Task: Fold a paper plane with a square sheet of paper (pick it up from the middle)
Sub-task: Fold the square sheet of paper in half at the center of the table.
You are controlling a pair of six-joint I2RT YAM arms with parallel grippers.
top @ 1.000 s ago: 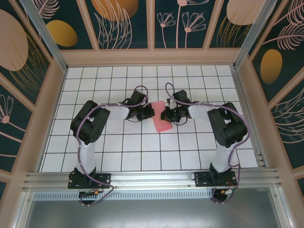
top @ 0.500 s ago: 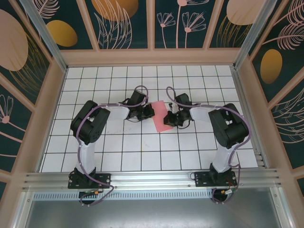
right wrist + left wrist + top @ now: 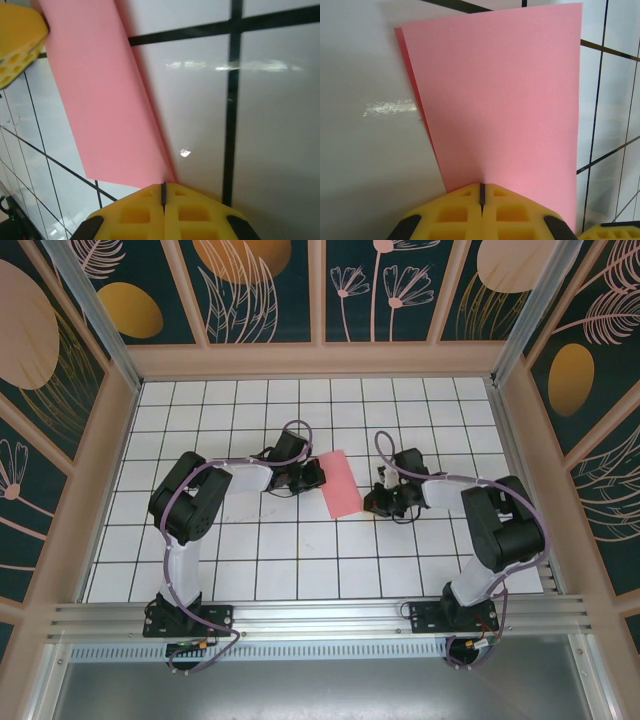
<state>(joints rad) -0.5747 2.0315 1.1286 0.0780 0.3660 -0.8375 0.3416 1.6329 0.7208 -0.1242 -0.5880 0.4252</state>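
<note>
Pink sheet of paper (image 3: 340, 485) is lying folded double around the middle of the white gridded board (image 3: 250, 560). My left gripper (image 3: 316, 474) is clamped tight, with its tips right at the paper's left edge. I honestly can't tell if it's pinching it or just touching. Right gripper (image 3: 372, 502) is clenched too, holding nothing, with its tips at the paper's near right corner.

Left wrist view: near edge of the paper (image 3: 495, 100) disappears under the left fingers (image 3: 455, 215), lower layer's just a sliver. Right wrist view chops off the paper's top end.
</note>
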